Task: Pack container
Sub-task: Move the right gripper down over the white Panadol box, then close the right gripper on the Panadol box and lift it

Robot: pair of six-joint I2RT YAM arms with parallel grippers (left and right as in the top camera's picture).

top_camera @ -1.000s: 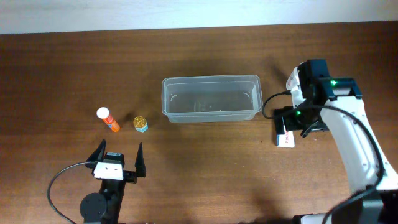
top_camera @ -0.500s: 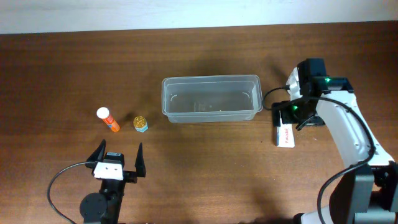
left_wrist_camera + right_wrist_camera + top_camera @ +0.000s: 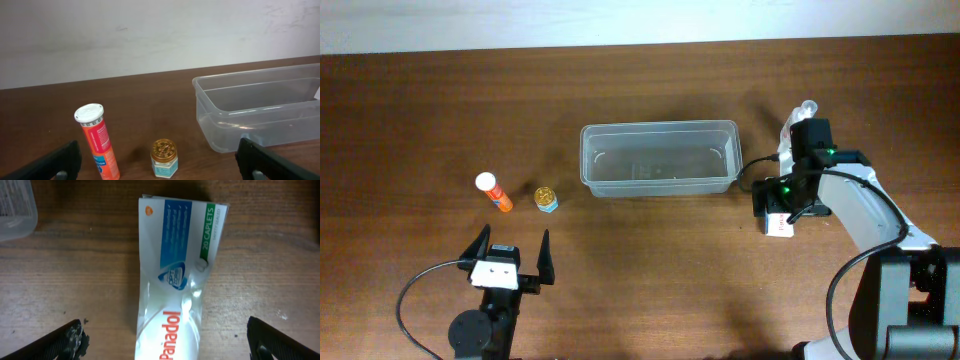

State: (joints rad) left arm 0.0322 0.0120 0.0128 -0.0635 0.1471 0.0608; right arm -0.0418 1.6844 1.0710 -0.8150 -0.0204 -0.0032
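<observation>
- Overhead: the container [image 3: 660,160] sat empty on the tabletop [image 3: 650,270], just toward 12 o'clock from centre; an orange tube [image 3: 494,192] and a small gold-lidded jar [image 3: 547,200] stood apart from it at its 9 o'clock; the left end effector [image 3: 512,245] rested wide open and empty at 7 o'clock; the right end effector [image 3: 778,203] hung over a white box [image 3: 780,226] at the container's 4 o'clock, its jaws hidden under the wrist.
- Left wrist: the container's thin, glossy, clear walls suggested something light, flexible and slick; I judged the rim of a short wall the best hold, though as the receptacle it probably needed none; only this view showed the tube and jar standing upright.
- Right wrist: only here did the spread fingers show, well clear on either side of the box and gripping nothing; the box's print read Panadol; a container corner showed at 10 o'clock.
</observation>
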